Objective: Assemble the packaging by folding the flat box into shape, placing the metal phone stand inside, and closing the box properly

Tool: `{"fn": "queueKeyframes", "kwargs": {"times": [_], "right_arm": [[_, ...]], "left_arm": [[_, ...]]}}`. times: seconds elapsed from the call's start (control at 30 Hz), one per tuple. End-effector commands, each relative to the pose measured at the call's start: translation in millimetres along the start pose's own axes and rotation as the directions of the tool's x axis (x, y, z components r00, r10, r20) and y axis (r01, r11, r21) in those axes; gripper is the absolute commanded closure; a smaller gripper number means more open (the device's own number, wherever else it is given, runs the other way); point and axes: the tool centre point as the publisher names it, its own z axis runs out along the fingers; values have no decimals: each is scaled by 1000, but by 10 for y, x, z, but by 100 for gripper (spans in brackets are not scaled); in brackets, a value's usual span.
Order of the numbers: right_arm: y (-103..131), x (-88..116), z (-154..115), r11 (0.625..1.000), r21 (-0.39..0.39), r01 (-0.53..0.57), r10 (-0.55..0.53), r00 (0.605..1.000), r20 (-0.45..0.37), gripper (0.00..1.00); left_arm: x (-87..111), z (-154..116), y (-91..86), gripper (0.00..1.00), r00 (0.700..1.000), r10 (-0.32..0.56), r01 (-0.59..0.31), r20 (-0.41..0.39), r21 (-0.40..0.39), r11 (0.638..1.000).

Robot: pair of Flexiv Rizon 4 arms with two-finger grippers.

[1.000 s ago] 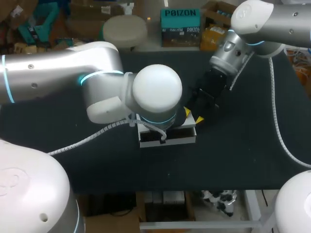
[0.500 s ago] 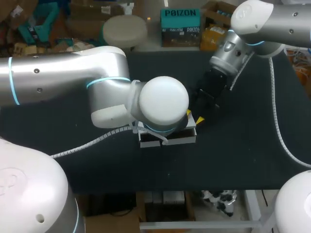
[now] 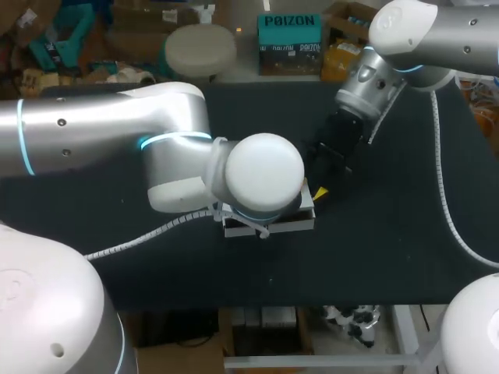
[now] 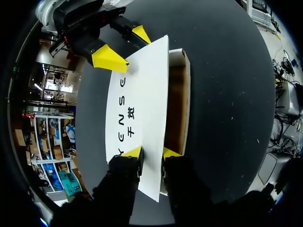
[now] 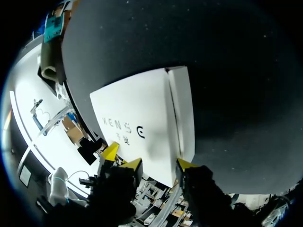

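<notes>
**Location.** The box (image 3: pixel 269 224) is found on the black table (image 3: pixel 390 234) near its middle, largely covered in the head view by the left arm's wrist. The left wrist view shows the white printed lid (image 4: pixel 142 104) standing partly raised over the box. A strip of the brown interior is exposed along the lid's free long edge.

**Contents.** No metal phone stand can be made out in the exposed strip, and the rest of the interior is hidden by the lid.

**Grippers.** The left gripper (image 4: pixel 151 152) is held part open astride the near end of the lid, with one tip laid on the printed face and the other on the inner side. The right gripper (image 4: pixel 126 46) is placed at the far end with its jaws spread. One tip is set against the lid there – nothing is seen to be clamped by it.

**Step in hand.** The closing of the box is judged to be under way, the folding being done. Whether the stand has been placed cannot be confirmed.

**Next move.** The lid is to be brought down until the gap is shut. Before it can seat, the tip beneath it must be withdrawn – otherwise the edge would be held up or creased. The far end should be pressed down by the right gripper so that the box is not dragged across the table.
</notes>
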Motion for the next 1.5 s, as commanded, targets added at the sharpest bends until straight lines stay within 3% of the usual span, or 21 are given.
{"fn": "queueKeyframes", "kwargs": {"times": [0.03,0.47,0.57,0.67,0.7,0.73,0.77,1.27,1.5], "right_arm": [[-5,1,2,1000,-2,-1,1,1000,1,53],[-52,-37,-22,1000,-16,0,0,1000,0,56],[-65,-42,-33,1000,-20,0,0,1000,0,69],[-80,-70,-62,1000,-26,-3,3,1000,-4,72],[-90,-81,-74,1000,-30,-4,4,1000,-7,83],[-100,-90,-84,999,-33,-4,4,1000,-9,86],[-112,-96,-95,999,-36,-3,3,1000,-12,100],[-399,-46,31,994,-84,75,-73,997,24,100],[-407,-39,136,992,-92,85,-80,995,52,100]], "left_arm": [[64,58,-10,79,1000,-1,1,6,-6,1000],[134,88,-13,78,1000,0,0,1,-3,1000],[149,92,-19,77,1000,0,0,-1,-1,1000],[154,92,-22,78,1000,2,-2,-4,-2,1000],[159,92,-24,78,1000,3,-3,-4,-2,1000],[160,91,-25,78,1000,4,-4,-4,-2,1000],[161,91,-26,78,1000,4,-4,-5,-2,1000],[181,68,-35,76,1000,11,-11,-9,-9,1000],[186,66,-28,76,1000,13,-13,-12,-8,1000]]}}
